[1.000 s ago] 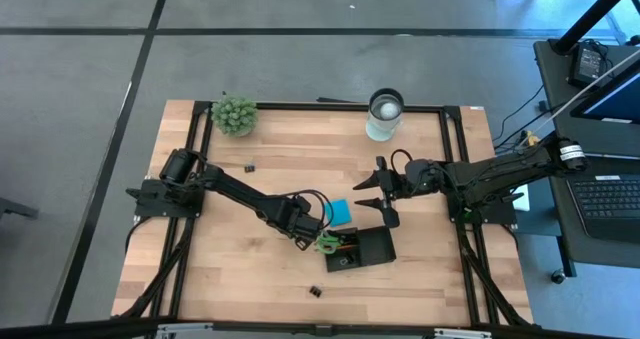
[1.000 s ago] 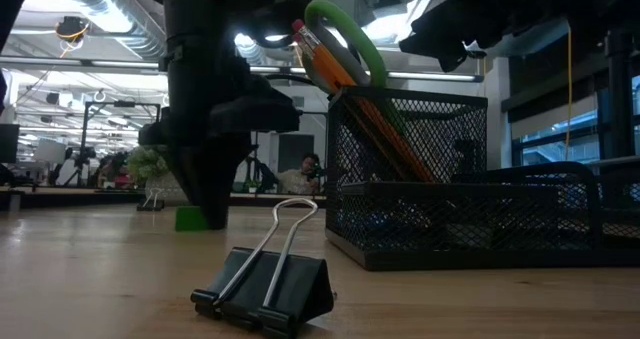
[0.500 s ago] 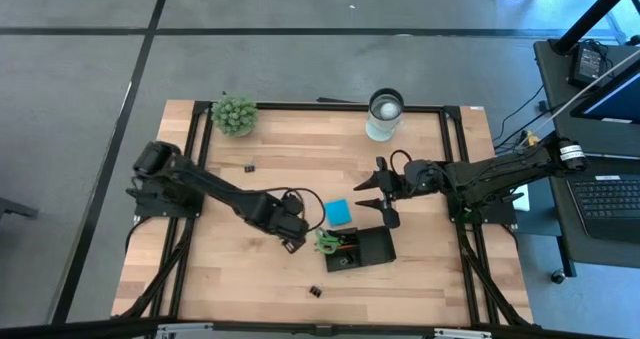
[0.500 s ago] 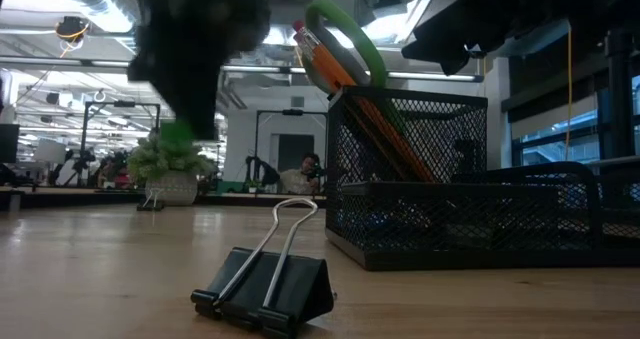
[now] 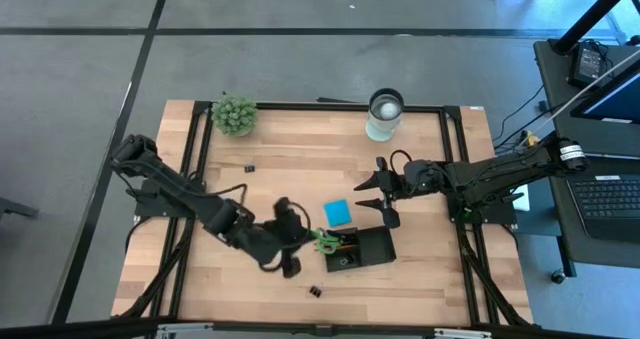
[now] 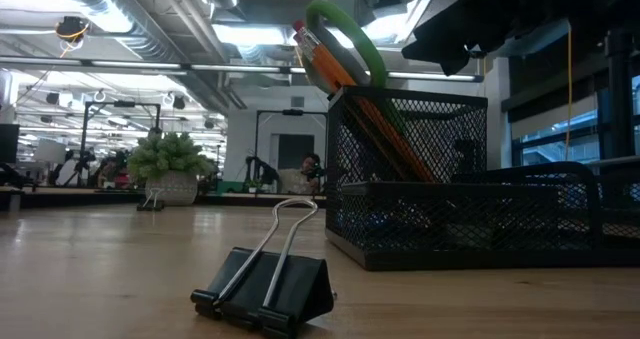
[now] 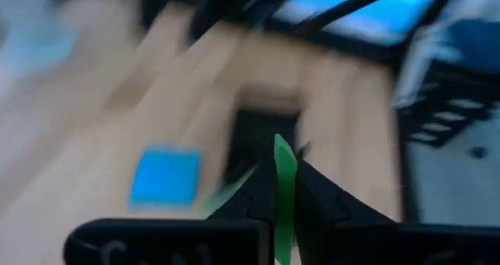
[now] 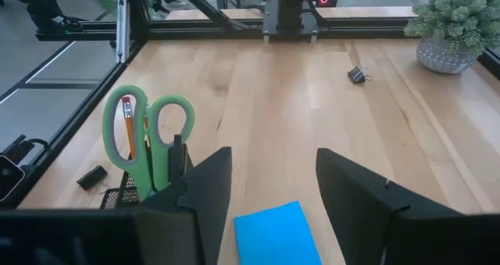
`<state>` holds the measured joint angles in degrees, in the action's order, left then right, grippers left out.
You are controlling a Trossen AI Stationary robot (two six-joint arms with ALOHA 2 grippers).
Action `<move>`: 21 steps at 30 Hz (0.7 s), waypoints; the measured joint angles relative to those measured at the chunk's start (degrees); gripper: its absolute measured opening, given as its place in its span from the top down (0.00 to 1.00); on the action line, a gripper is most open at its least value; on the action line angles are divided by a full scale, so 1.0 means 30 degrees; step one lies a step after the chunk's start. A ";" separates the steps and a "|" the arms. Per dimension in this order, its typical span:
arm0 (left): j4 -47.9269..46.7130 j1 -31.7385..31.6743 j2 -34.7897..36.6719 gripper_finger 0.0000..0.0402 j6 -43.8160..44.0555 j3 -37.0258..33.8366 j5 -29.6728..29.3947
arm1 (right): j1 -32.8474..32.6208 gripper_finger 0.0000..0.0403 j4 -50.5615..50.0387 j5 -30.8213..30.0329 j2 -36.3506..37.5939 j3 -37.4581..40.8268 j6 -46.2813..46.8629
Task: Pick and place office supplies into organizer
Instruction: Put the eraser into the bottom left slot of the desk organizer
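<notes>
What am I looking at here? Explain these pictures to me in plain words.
Two robot arms work at a wooden table. One picture looks straight down, one looks level across the tabletop, and two come from cameras on the arms' wrists. On the table are a black mesh organizer holding green scissors and pencils, a blue note pad, black clips, a plant and a white cup. The left gripper is shut on a small green block, facing the organizer. The right gripper is open near the note pad.
</notes>
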<state>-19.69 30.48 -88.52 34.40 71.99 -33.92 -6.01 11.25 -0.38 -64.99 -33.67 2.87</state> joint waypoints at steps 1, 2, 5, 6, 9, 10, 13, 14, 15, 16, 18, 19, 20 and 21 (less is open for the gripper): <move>0.1371 0.0165 -0.0045 0.96 -0.1615 0.0000 0.0074 | -0.0004 0.53 0.0000 0.0000 0.0000 0.0000 0.0000; 0.2864 0.0227 -0.0168 0.96 -0.3062 0.0010 0.0216 | -0.0004 0.53 -0.0006 0.0000 0.0000 0.0000 0.0008; 0.5800 0.0146 -0.0550 0.96 -0.6480 0.0029 0.1223 | -0.0004 0.53 0.0004 0.0000 0.0000 0.0000 0.0015; 0.6482 0.0017 -0.0714 0.96 -0.7328 0.0029 0.1690 | -0.0004 0.53 0.0000 0.0000 0.0000 0.0000 0.0021; 0.8222 -0.0490 -0.1223 0.96 -0.8834 0.0027 0.3095 | -0.0004 0.53 0.0017 0.0000 0.0000 0.0000 0.0246; 0.8711 -0.0692 -0.1433 0.96 -0.9201 0.0026 0.3768 | -0.0004 0.53 0.0015 0.0000 0.0000 0.0000 0.0423; 0.9706 -0.1293 -0.2325 0.96 -1.0560 0.0022 0.5242 | -0.0004 0.53 0.0015 -0.0006 0.0000 0.0000 0.0536; 0.9986 -0.1464 -0.2646 0.96 -1.1019 0.0022 0.5500 | -0.0004 0.53 0.0015 -0.0004 0.0000 0.0000 0.0654; 1.0237 -0.1622 -0.2949 0.96 -1.1397 0.0022 0.5852 | -0.0004 0.53 0.0015 -0.0004 0.0000 0.0000 0.0898; 1.0535 -0.1787 -0.3204 0.96 -1.1672 0.0022 0.6423 | -0.0004 0.53 0.0015 -0.0004 0.0000 0.0000 0.1038; 1.0960 -0.2043 -0.3548 0.96 -1.2024 0.0015 0.7782 | -0.0004 0.53 -0.0025 -0.0004 0.0000 0.0000 0.1308; 1.1100 -0.2159 -0.3657 0.96 -1.2071 0.0015 0.8412 | -0.0004 0.53 -0.0080 -0.0007 0.0000 0.0000 0.1390; 1.1063 -0.2241 -0.3710 0.96 -1.2081 0.0015 0.8896 | -0.0001 0.53 -0.0167 -0.0005 0.0000 0.0000 0.1458; 1.1027 -0.2252 -0.3728 0.96 -1.2084 0.0015 0.9318 | -0.0004 0.53 -0.0247 -0.0007 0.0000 0.0007 0.1489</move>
<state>13.39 23.73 -99.70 -1.85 72.03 -5.97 -6.02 10.51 -0.40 -64.99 -33.65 7.34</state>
